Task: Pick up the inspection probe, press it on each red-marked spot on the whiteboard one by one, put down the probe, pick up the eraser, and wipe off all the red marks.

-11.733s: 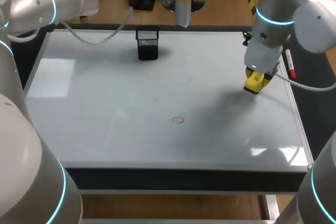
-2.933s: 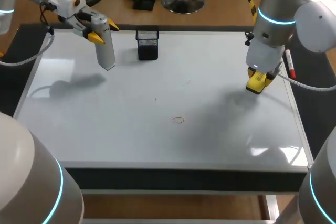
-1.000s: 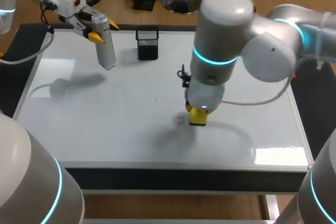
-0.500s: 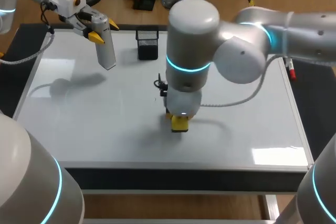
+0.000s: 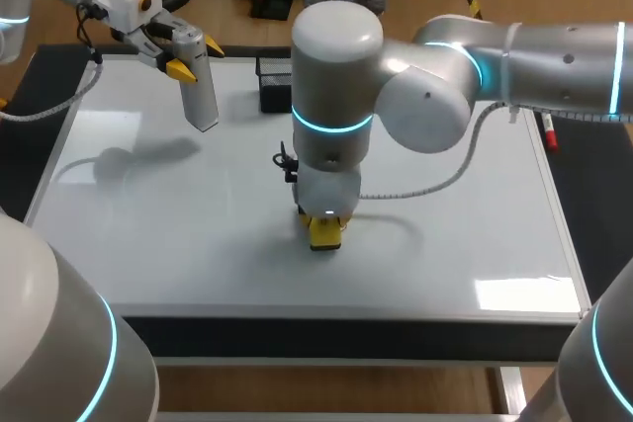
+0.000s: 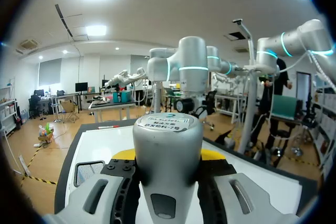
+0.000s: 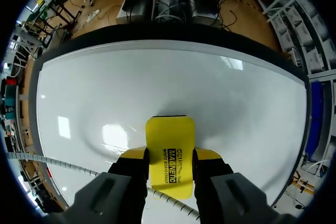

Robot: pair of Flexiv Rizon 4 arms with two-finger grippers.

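- Moved since the earlier frames: right arm, from the right side of the whiteboard (image 5: 475, 234) to its middle. Its eraser (image 5: 324, 232) now covers the spot where a small red ring showed before. Left arm and its load moved too, from the far middle to the far left.
- Head view, right hand (image 5: 324, 234): clamped on the yellow eraser and pointing straight down at the board's middle. The eraser's lower end is at the surface; whether it touches cannot be told.
- Head view, left hand (image 5: 188, 58): raised over the far left part of the board, gripping a grey probe (image 5: 202, 91) by its upper end. The probe hangs tilted, its tip clear of the board, its shadow below on the white surface.
- Head view, other items: a black mesh basket (image 5: 277, 82) stands upright near the far edge, between the two hands. A red marker (image 5: 546, 131) lies along the board's right edge. The dark front lip of the counter (image 5: 346, 335) shows below the board.
- Left wrist view: the probe (image 6: 167, 150) fills the gap between both fingers, held from two sides. The right arm (image 6: 190, 72) stands ahead over the board.
- Right wrist view: the eraser (image 7: 170, 153) is pinched between both fingers (image 7: 134, 163), with the board (image 7: 105, 87) beneath. A coiled cable (image 7: 63, 164) runs beside the hand.
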